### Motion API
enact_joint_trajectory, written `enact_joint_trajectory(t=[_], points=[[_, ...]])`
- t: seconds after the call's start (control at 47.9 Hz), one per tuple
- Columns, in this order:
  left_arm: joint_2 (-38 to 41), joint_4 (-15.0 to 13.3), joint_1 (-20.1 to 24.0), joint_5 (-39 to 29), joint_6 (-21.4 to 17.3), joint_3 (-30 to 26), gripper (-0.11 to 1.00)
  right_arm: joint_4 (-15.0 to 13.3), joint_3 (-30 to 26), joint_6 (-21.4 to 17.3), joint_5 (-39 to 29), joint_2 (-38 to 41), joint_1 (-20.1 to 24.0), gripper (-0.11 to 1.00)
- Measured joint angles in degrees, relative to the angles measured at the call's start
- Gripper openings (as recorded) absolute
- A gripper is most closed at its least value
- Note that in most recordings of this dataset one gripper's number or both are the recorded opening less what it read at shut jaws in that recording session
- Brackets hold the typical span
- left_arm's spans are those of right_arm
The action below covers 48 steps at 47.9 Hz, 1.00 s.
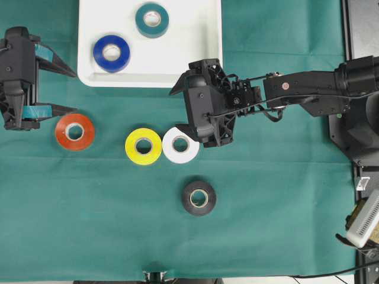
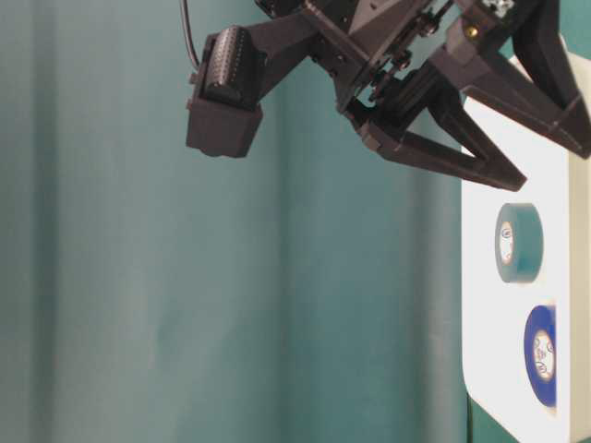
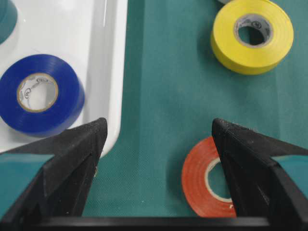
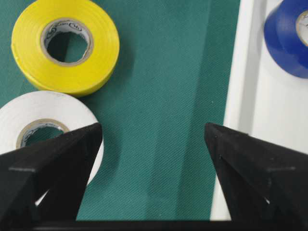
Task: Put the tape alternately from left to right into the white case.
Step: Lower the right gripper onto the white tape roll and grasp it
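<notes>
While two rolls, the blue tape [image 1: 111, 53] and the teal tape [image 1: 152, 19], already lie inside the white case [image 1: 204, 71], four rolls wait on the green cloth [image 1: 89, 225], so the task looks about one third done. The left gripper [image 1: 62, 92] hangs with its jaws spread wide and empty, just beside the orange tape [image 1: 74, 131], which in the left wrist view shows partly under the right-hand finger. The step in hand seems to be the picking of the white roll with the right gripper. For this the gripper would need to centre over the roll and go down before it closes. The right gripper [image 1: 204, 121] is also spread and holds nothing; it hovers near the corner of the case and partly over the white tape [image 1: 180, 145]. The yellow tape [image 1: 143, 146] touches the white one or lies just beside it, which may hinder a clean grip there. The black tape [image 1: 199, 197] lies apart, nearer the front edge
</notes>
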<state>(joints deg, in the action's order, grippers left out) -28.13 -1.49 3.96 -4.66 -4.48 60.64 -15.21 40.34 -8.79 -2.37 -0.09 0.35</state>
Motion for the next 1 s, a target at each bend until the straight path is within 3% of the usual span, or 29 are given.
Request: enact_joint_trajectory(t=[0.438, 1.002], points=[[0.44, 0.09, -0.09, 0.09, 0.00, 0.00, 0.99, 0.00, 1.14, -0.09, -0.09, 0.00, 4.39, 0.79], [0.44, 0.00, -0.09, 0.09, 0.00, 0.00, 0.99, 0.00, 0.88, -0.09, -0.18, 2.02, 4.66, 0.79]])
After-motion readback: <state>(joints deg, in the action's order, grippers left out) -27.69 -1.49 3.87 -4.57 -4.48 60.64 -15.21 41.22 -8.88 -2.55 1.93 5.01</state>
